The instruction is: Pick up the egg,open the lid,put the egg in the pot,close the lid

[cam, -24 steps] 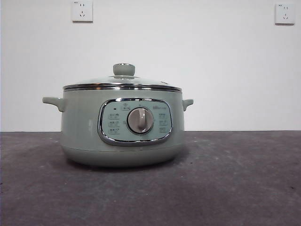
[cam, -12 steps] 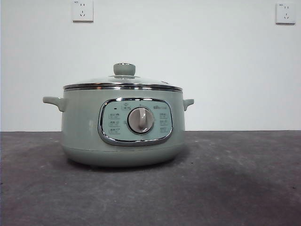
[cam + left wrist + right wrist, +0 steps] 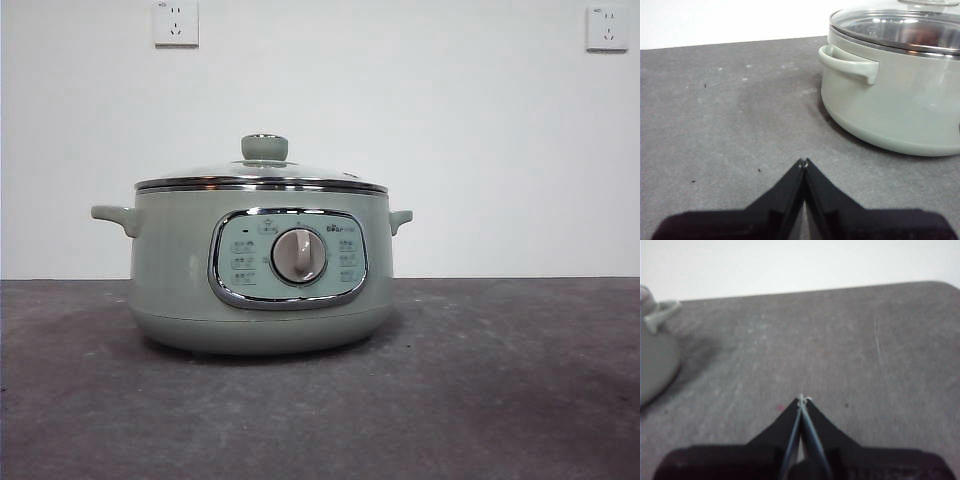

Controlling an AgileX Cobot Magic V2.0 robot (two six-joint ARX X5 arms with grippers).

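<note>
Lid (image 3: 262,172) sits seated on the pot (image 3: 170,270), steel rim flush all round, knob (image 3: 264,147) centred on top. Through the glass in the left wrist view there's a reddish-brown blur (image 3: 920,36) inside the pot; likely the egg, but too smeared by reflections to call. No egg shows anywhere on the table (image 3: 500,380) in any view. Left gripper (image 3: 803,163) has its jaws pressed together, holding nothing, low over the table just beside the pot's side handle (image 3: 850,62). Right gripper (image 3: 801,400) likewise pinched closed and empty, well apart from the pot, which only clips the edge of its view (image 3: 655,360). Neither arm appears in the front view. Judgement: task looks at or near its end, lid down and both hands free. If anything remains it's a seating check: lid should sit level with no gap at the rim, which the front view supports. If the lid needs another touch, come straight down on the knob with jaws opened wider than it, grip its waist, lift vertically to avoid dragging the rim or nudging the pot. Surface is a dark grey matte mat, slightly scuffed, with pale flecks and a few dark specks; decent friction, pot unlikely to slide. Behind it a plain white wall with two outlets (image 3: 175,22) high up, even lighting.
</note>
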